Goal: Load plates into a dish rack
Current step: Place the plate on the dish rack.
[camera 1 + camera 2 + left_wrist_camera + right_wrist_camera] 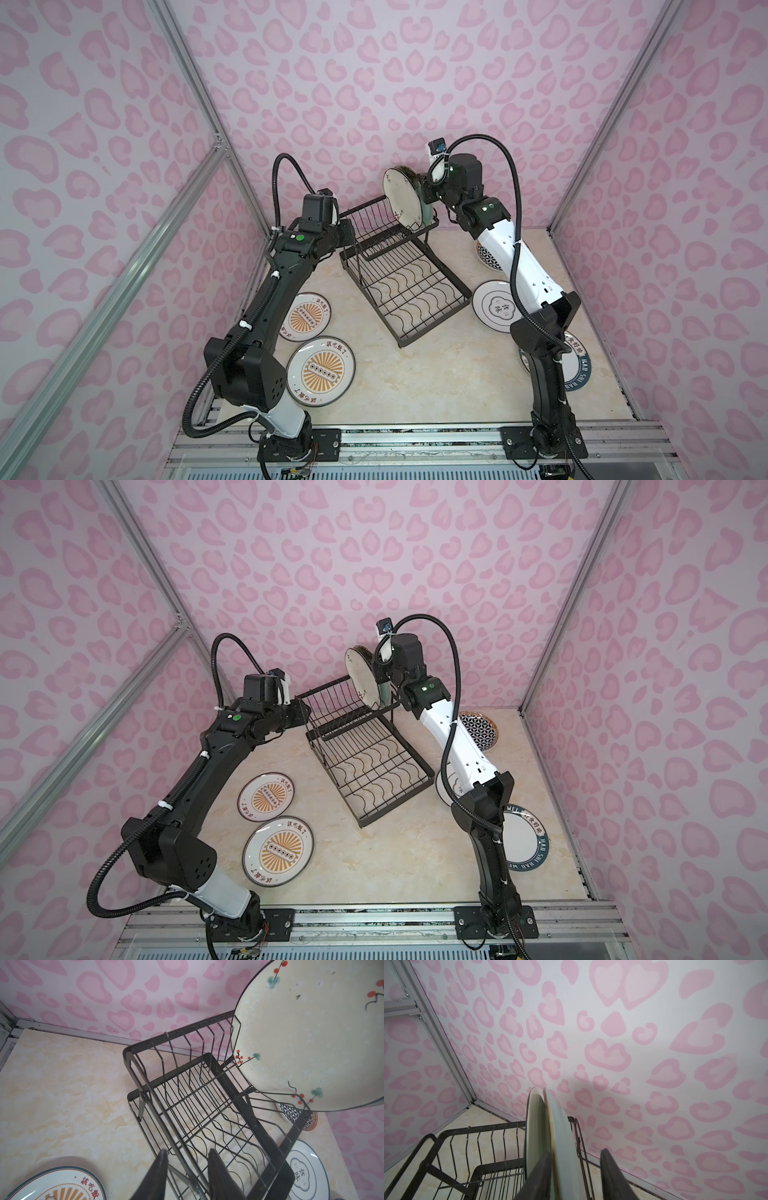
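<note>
The black wire dish rack (435, 319) stands mid-table. Two plates stand on edge in its raised upper basket: a cream sprigged plate (401, 195) (311, 1032) and a pale teal plate (562, 1136) behind it. My right gripper (577, 1151) is open around the teal plate's rim, one finger against it and the other apart. My left gripper (188, 1150) is part open at the rack's left end frame. Flat on the table lie two orange sunburst plates (306, 316) (321, 371), a cloud-outline plate (496, 305), a teal-lettered plate (525, 839) and a geometric plate (478, 729).
Pink patterned walls with aluminium frame posts (216, 141) close in the table on three sides; the rack's upper basket sits near the back wall. The right arm (528, 266) hangs over the plates on the right. The rack's lower tray (374, 771) holds nothing.
</note>
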`<state>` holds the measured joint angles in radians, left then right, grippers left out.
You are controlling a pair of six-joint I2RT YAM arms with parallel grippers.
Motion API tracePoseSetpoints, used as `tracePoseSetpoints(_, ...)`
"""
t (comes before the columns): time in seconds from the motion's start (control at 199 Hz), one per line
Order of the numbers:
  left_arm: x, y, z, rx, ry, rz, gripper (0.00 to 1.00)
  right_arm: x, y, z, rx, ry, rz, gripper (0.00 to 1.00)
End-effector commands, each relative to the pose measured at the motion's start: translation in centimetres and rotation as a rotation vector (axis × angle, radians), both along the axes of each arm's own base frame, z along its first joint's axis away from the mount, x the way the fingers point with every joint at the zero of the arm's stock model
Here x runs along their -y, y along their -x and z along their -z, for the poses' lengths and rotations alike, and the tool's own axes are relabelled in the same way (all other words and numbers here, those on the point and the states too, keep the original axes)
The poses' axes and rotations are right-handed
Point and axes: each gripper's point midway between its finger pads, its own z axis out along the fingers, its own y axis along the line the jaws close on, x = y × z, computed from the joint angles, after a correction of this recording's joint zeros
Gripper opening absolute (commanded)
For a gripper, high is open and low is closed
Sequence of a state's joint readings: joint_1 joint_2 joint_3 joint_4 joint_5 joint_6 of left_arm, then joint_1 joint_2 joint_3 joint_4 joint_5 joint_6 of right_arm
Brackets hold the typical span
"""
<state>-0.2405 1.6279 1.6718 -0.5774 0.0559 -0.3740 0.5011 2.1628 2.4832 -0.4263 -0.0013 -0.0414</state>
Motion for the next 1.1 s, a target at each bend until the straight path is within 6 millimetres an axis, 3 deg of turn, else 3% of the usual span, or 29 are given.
tracePoseSetpoints(0.0,0.0,0.0,-1.0,0.029,0.017,-0.004,0.35,-0.3,0.2,-0.7,0.008,-0.038,-0.026,0.39)
tracePoseSetpoints(0.487,-0.3,0.5,-2.9,0.072,0.028,-0.018,0.35,1.1,1.0,-2.5,0.015,-0.095,-0.041,0.4)
tracePoseSetpoints(0.748,-2.4,3.6,-5.4,0.106,0.019,-0.095,0.35,3.1,2.7,-3.1,0.013,-0.146,-0.039,0.46)
tracePoseSetpoints(0.863,-3.2,5.8,-4.6,0.068,0.029,-0.128,0.4,4.5,4.5,-4.1,0.015,-0.199,-0.054,0.46)
tracePoseSetpoints(0.998,-4.5,8.4,-2.5,0.002,0.01,-0.175,0.41,5.9,7.2,-3.7,0.012,-0.254,-0.07,0.46)
tracePoseSetpoints(1.099,-5.3,10.2,-0.5,-0.069,0.003,-0.215,0.41,6.5,9.1,-2.2,-0.011,-0.309,-0.087,0.46)
